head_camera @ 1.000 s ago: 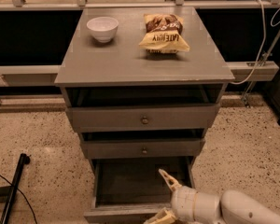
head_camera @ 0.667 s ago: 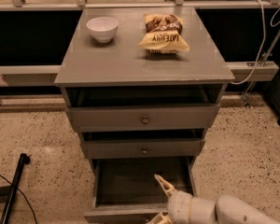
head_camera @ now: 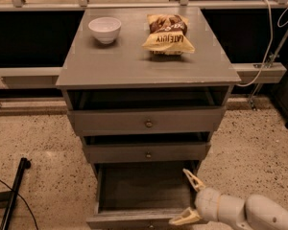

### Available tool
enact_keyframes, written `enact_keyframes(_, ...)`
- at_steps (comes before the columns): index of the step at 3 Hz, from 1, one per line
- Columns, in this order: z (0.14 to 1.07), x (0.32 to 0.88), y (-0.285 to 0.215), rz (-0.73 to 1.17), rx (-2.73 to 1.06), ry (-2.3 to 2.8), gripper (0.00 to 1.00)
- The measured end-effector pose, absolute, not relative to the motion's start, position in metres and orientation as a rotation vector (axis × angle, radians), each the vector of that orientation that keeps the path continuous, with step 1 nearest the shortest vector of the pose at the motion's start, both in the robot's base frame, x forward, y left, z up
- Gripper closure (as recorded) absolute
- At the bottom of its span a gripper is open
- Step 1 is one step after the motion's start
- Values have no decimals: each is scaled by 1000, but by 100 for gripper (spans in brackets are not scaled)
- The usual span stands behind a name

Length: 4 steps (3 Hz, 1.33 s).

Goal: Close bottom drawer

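1. The cabinet (head_camera: pixel 144 63) stands in the middle of the view, with three grey drawers stacked below its flat top.
2. The bottom drawer (head_camera: pixel 144 188) is pulled well out toward 6 o'clock. Its bare floor is exposed and its front board runs along the lower edge of the view.
3. The gripper (head_camera: pixel 189 199) is low at about 5 o'clock, at the right front corner of the bottom drawer. The pale arm (head_camera: pixel 249 213) reaches in from the lower right corner.
4. Its fingers are spread wide and hold nothing.
5. One finger (head_camera: pixel 194 180) points toward 11 o'clock over the drawer's right wall. The other (head_camera: pixel 185 218) points toward 8 o'clock at the right end of the front board.
6. The drawer's right front corner lies between the two fingers. I cannot tell whether either one touches the wood.
7. The middle drawer (head_camera: pixel 146 152) and the top drawer (head_camera: pixel 146 121) are each slightly out, and each has a small brass knob.
8. On the cabinet top, a white bowl (head_camera: pixel 104 29) sits toward 11 o'clock and a bag of chips (head_camera: pixel 168 33) toward 1 o'clock, well apart.
9. A black pole (head_camera: pixel 14 190) lies on the speckled floor at 8 o'clock.
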<state>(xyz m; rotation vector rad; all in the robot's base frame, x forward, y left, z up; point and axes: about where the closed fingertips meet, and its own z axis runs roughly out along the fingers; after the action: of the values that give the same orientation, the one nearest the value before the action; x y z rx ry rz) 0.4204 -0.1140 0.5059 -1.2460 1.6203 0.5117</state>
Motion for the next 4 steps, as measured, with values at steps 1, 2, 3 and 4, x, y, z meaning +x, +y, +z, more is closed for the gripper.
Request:
enact_keyframes(1,492,453,-189,435,-1312,1605,0)
enact_keyframes(2,491,452,-186,439,-1313,1604,0)
enact_keyframes(3,467,457,-177,521,-1295,1614,0)
enact_keyframes(4,417,472,-168,586,-1256,1624,0)
